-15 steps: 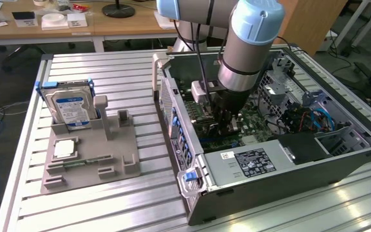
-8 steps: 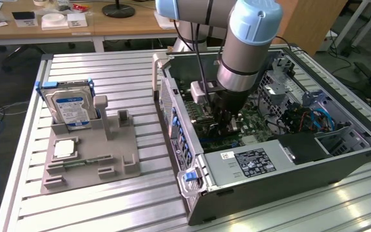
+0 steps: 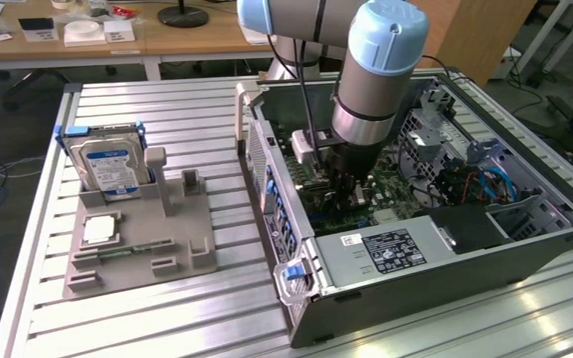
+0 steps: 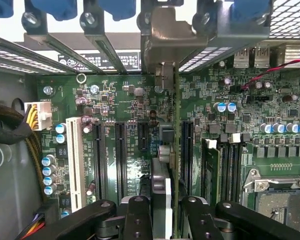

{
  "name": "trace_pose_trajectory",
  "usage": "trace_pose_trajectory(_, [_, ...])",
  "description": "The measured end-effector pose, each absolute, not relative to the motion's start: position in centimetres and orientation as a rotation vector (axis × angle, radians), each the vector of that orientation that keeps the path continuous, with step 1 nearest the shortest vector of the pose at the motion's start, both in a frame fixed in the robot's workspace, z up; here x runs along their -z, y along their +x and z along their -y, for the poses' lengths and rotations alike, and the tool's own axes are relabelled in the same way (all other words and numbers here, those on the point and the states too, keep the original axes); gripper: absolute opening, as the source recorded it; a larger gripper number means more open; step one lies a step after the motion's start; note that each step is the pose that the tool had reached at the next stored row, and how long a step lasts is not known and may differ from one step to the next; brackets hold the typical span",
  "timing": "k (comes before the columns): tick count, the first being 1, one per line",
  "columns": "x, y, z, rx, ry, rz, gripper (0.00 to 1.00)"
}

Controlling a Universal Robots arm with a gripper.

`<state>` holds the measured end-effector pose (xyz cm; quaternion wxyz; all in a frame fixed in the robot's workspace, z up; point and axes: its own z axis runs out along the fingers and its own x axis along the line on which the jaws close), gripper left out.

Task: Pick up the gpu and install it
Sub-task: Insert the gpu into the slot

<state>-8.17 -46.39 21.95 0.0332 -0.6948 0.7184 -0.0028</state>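
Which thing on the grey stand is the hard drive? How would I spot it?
Look at the metal table, on the exterior view's left of the open computer case. A grey stand sits there, and the hard drive stands upright in the back of it. It is a boxy silver block with a blue and white label and blue side rails, while the small silver chip lies flat in front of it.
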Motion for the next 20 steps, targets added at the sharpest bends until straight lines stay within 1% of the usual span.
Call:
trace_pose_trajectory(8, [-21.9,-8.2,46.4,0.015,-2.133,-2.206,0.29])
trace_pose_trajectory(9, [-22.0,-8.2,46.4,0.017,-2.134,-2.206,0.35])
trace_pose_trajectory(11, [-22.1,-8.2,46.4,0.019,-2.133,-2.205,0.35])
trace_pose_trajectory(20, [-24.6,-8.3,46.3,0.038,-2.124,-2.196,0.35])
